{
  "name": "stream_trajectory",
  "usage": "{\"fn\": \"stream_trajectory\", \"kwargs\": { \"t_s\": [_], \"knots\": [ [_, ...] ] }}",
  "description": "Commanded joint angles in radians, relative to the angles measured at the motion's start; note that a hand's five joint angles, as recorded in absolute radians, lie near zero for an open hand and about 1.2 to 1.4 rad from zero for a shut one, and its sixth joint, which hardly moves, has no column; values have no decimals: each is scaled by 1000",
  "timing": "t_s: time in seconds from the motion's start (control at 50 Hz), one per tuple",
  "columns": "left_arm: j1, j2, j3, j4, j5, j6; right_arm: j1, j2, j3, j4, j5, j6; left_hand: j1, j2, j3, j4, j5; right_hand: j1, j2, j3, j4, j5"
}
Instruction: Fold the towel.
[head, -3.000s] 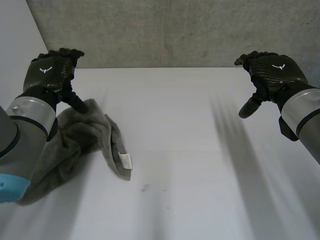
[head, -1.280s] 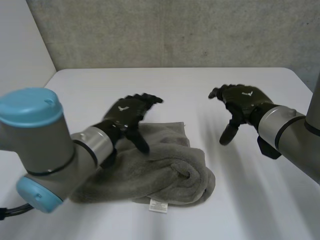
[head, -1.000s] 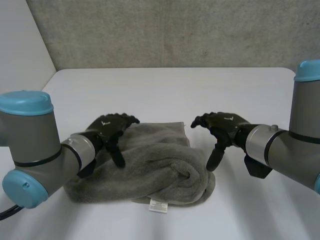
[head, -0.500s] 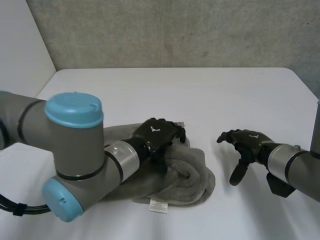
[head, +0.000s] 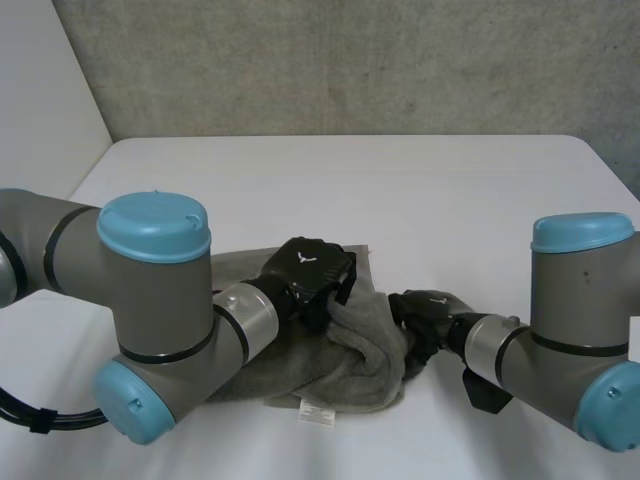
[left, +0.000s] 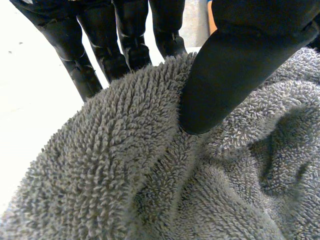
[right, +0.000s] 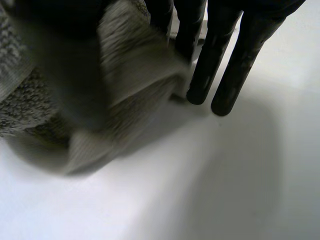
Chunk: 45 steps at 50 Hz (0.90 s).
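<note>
Pulling now could drag the whole bunched towel (head: 335, 355), near the counter's (head: 400, 190) middle, instead of spreading it: the left hand (head: 305, 272) pinches only a ridge at its middle, and I cannot tell whether the right hand (head: 425, 311), at its right end, grips. Thick grey looped terry, in soft humps; smooth white counter.

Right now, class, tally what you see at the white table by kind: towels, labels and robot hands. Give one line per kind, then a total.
Towel: 1
Label: 1
Robot hands: 2 (left robot hand, right robot hand)
Total: 4
</note>
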Motion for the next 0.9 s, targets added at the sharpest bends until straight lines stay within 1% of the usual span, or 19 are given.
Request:
{"fn": "stream_trajectory", "kwargs": {
  "t_s": [0.02,0.1,0.12,0.14,0.16,0.18,0.2,0.22,0.3,0.44,0.52,0.58,0.62,0.64,0.68,0.8,0.86,0.88,0.9],
  "knots": [
    [12,53,-6,6,-64,2,20,1,-52,-87,36,-5,229,192,195,190,224,521,527,537,540,536],
    [55,86,29,12,-82,1,20,-24,-197,-161,147,-81,229,192,195,190,224,521,527,537,540,536],
    [91,108,57,24,-102,-4,20,-24,-198,-161,148,-81,229,192,195,190,224,521,527,537,540,536],
    [125,133,83,33,-125,-9,13,-30,-262,-170,196,-131,229,192,195,190,224,521,527,537,540,536],
    [125,133,83,34,-125,-9,6,-41,-321,-184,245,-165,229,192,195,190,224,521,527,537,540,536],
    [151,157,106,44,-156,-13,6,-41,-322,-184,246,-166,229,192,195,190,224,521,527,537,540,536],
    [173,182,123,61,-194,-22,6,-59,-366,-217,282,-179,229,192,195,190,224,521,527,537,540,536],
    [173,182,123,61,-194,-22,10,-87,-389,-275,308,-172,229,192,195,190,224,521,527,537,540,536],
    [199,259,97,135,-272,-99,15,-139,-379,-390,313,-149,229,192,195,190,224,521,527,537,540,536],
    [202,352,-95,190,-253,-197,18,-174,-336,-391,292,-141,229,192,195,190,224,521,527,537,540,536],
    [171,368,-272,225,-207,-200,24,-151,-288,-316,247,-155,229,192,195,190,224,521,527,537,540,536],
    [147,360,-324,230,-188,-200,32,-78,-300,-230,223,-170,229,192,195,190,224,521,527,537,540,536],
    [80,333,-402,233,-159,-199,29,-32,-316,-183,218,-178,229,192,195,190,224,521,527,537,540,536],
    [79,332,-402,233,-159,-199,29,11,-345,-138,220,-184,229,192,195,190,224,521,527,537,540,536],
    [17,285,-446,230,-153,-199,24,49,-369,-98,218,-186,229,192,195,190,224,521,527,537,540,536],
    [-34,251,-488,221,-151,-199,3,145,-461,11,221,-213,229,192,195,190,224,521,527,537,540,536],
    [-77,244,-495,221,-153,-202,-11,151,-491,14,227,-230,156,119,122,117,151,521,527,537,540,536],
    [-102,244,-494,219,-153,-202,-11,151,-491,14,227,-230,77,41,44,38,72,521,527,537,540,536],
    [-123,247,-489,221,-151,-202,-16,151,-500,17,229,-233,-110,-146,-143,-148,-115,521,527,537,540,536]
  ]
}}
